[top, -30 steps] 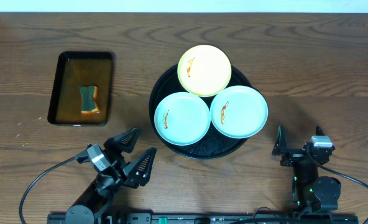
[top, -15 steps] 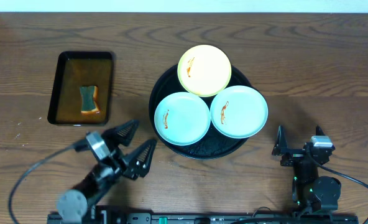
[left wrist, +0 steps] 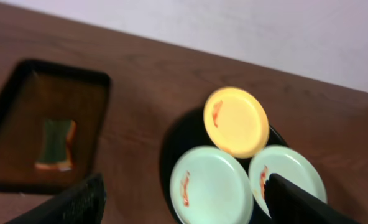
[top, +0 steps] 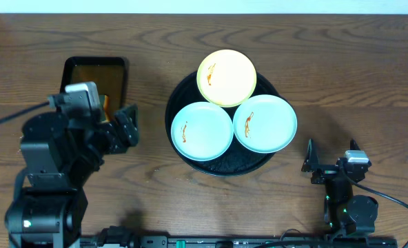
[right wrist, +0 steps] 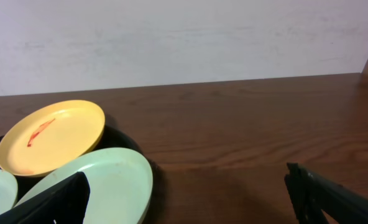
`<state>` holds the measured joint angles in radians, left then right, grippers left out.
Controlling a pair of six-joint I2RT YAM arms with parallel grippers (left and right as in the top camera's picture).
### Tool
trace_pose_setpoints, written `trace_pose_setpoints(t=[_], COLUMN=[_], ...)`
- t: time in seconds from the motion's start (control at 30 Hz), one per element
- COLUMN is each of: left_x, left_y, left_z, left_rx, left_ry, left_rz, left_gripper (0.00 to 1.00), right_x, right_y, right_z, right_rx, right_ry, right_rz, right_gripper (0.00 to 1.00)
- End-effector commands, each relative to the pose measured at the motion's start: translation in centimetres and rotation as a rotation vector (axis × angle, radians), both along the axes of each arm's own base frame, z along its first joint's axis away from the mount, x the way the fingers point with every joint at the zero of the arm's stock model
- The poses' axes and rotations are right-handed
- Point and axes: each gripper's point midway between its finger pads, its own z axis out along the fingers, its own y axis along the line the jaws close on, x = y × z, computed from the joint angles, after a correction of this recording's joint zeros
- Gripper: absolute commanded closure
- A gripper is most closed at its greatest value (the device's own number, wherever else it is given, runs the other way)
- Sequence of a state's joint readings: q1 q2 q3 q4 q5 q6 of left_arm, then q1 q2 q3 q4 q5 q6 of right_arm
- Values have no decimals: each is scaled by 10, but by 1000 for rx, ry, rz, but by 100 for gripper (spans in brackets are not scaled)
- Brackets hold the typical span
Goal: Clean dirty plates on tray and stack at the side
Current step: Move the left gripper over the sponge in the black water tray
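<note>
Three plates lie on the round black tray (top: 221,168): a pale yellow one (top: 226,77) at the back and two mint ones (top: 202,131) (top: 264,123) in front. Each carries an orange-brown smear. My left gripper (left wrist: 185,190) is open and empty. It hangs high over the table's left side and looks down across the plates. One of its dark fingers (top: 127,121) shows left of the tray. My right gripper (right wrist: 185,180) is open and empty, low at the front right, just right of the near mint plate (right wrist: 91,183).
A rectangular black tray (top: 94,67) of brownish liquid sits at the left, its front half hidden under my left arm in the overhead view. A green and orange sponge (left wrist: 56,144) lies in it. Bare wood tabletop (top: 355,76) stretches right of the round tray.
My left arm has risen from the table's front edge and swung left and back, now covering the front of the rectangular tray. The right arm and the plates have not moved.
</note>
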<state>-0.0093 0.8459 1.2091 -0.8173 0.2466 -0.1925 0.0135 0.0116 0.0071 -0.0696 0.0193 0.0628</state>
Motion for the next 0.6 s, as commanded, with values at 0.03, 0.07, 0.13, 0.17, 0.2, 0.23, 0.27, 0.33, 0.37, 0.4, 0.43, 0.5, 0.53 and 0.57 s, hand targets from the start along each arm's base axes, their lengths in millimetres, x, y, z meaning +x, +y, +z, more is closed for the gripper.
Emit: trace_pose_setpoints(t=[0.03,0.07,0.13,0.17,0.2,0.23,0.27,0.33,0.37,0.4,0.43,0.5,0.53,0.57], left_x=[16,20,28,32,37,43,49,62,71,80,92,111,120,130], left_y=[9,9,10,13,16,21,29,47,58,68,79,99,108,118], left_z=[22,25,26,24,20,14,6,-9,-17,-25,-33,-51,-58,-66], left_rx=[79,80,85,87,95,110,124,145,154,159,155,133,115,88], left_ry=[-71,-68,-11,37,101,180,266,410,473,514,547,588,594,595], left_rz=[20,20,19,25,28,28,37,75,99,123,147,191,220,255], left_gripper=[18,18,18,18,18,18,18,18,18,18,18,18,18,18], right_x=[0,0,0,0,0,0,0,0,0,0,0,0,0,0], right_y=[-3,-3,-3,-3,-3,-3,-3,-3,-3,-3,-3,-3,-3,-3], right_z=[0,0,0,0,0,0,0,0,0,0,0,0,0,0], right_rx=[-9,-9,-9,-9,-9,-9,-9,-9,-9,-9,-9,-9,-9,-9], right_ry=[-1,-1,-1,-1,-1,-1,-1,-1,-1,-1,-1,-1,-1,-1], right_rz=[-12,-12,-12,-12,-12,-12,-12,-12,-12,-12,-12,-12,-12,-12], right_gripper=[1,1,1,1,1,1,1,1,1,1,1,1,1,1])
